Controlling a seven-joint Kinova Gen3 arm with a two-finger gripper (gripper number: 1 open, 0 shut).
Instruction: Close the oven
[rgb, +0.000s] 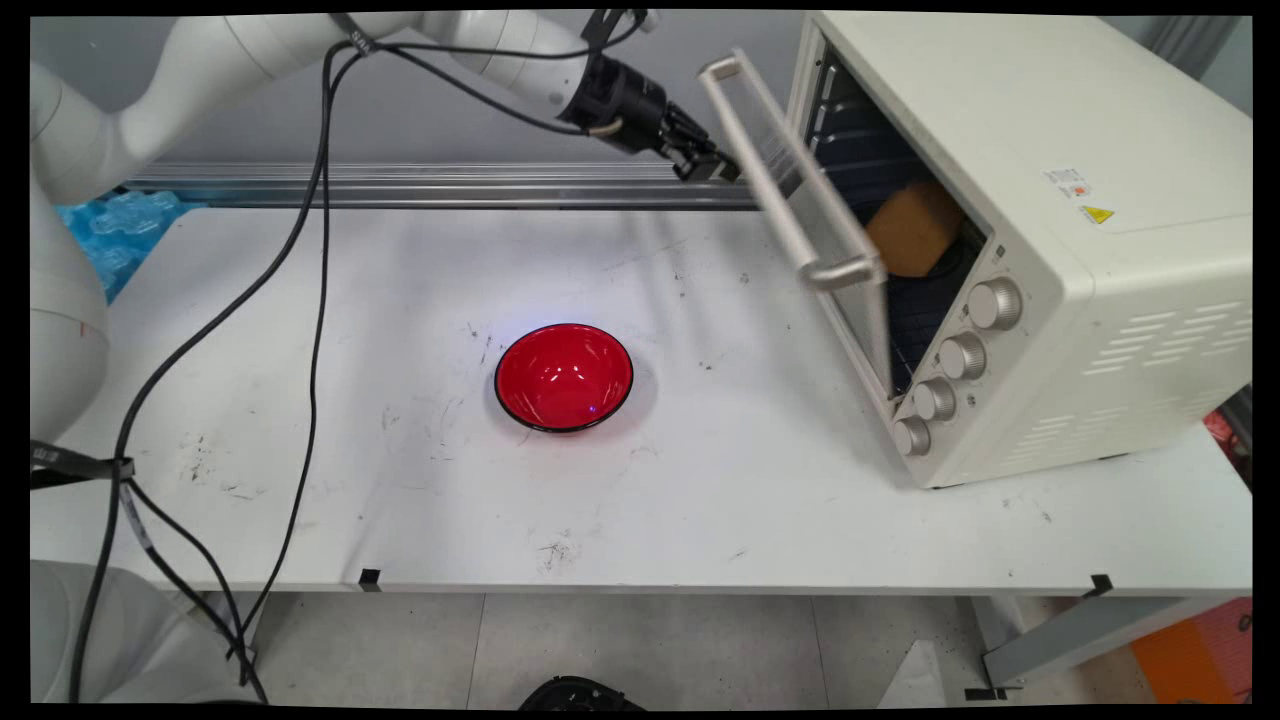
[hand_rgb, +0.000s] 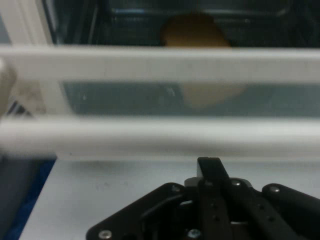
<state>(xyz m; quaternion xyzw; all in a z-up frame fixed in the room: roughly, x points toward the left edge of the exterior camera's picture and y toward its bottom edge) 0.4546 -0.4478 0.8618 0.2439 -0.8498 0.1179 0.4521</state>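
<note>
The black two-finger gripper (rgb: 712, 165) is hanging high over the table's far edge, just beside the toaster oven's door handle (rgb: 775, 175), near that handle's upper end. In the hand view the gripper (hand_rgb: 210, 167) is showing its fingers (hand_rgb: 209, 172) pressed together into a single black tip, clenched on nothing, with the handle (hand_rgb: 160, 64) crossing just ahead as a pale bar.

The cream toaster oven (rgb: 1060, 200) is sitting on the white table (rgb: 700, 500), and its glass door (rgb: 835, 270) is standing partly ajar, tilted away from the oven's front. Inside the oven, a tan, rounded piece that looks like bread (rgb: 915, 228) is lying on the rack; it is also showing through the door glass in the hand view (hand_rgb: 195, 31).

A red bowl (rgb: 563, 377) with a dark rim is sitting upright on the table, well apart from the oven, on the side its door faces. Four knobs (rgb: 955, 360) are running down the oven's front panel.
</note>
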